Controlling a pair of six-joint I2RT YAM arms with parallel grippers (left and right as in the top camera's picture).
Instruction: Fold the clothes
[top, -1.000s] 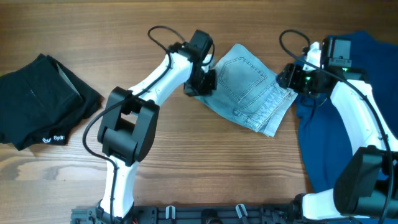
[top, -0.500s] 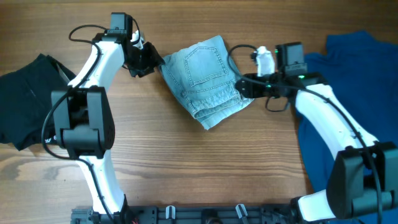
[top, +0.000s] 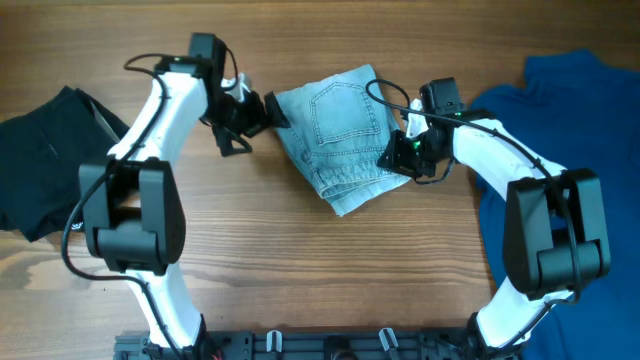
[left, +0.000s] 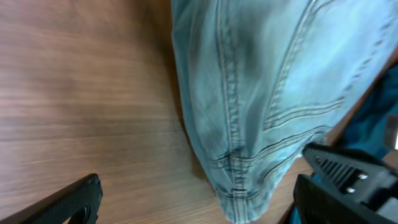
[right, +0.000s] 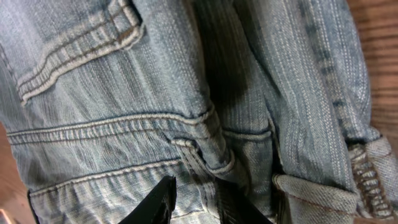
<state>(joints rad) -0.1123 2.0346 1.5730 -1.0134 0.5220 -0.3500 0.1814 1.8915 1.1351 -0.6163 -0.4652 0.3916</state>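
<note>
**A:** Since a second ago the folded jeans (top: 335, 130) have slid left, toward the middle of the table (top: 300, 270). The left gripper (top: 262, 112) has let go of their left edge.

**B:** So it's spread now?

**A:** Wide. In the left wrist view its fingers (left: 68, 202) stand far apart, and a seamed corner of denim lies on the wood between them.

**B:** And the right gripper (top: 402, 155)?

**A:** It's at the jeans' right edge, low on the bundle. In its own wrist view the fingers (right: 157, 200) are drawn close together. A ridge of denim is pinched between them, below a stitched pocket corner.

**B:** Where are the other clothes?

**A:** The black garment (top: 45, 170) lies at the far left, well apart from the jeans. The dark-blue garment (top: 560, 140) is spread along the right side, partly under the right arm. It's near the jeans, but the two don't touch.
</note>
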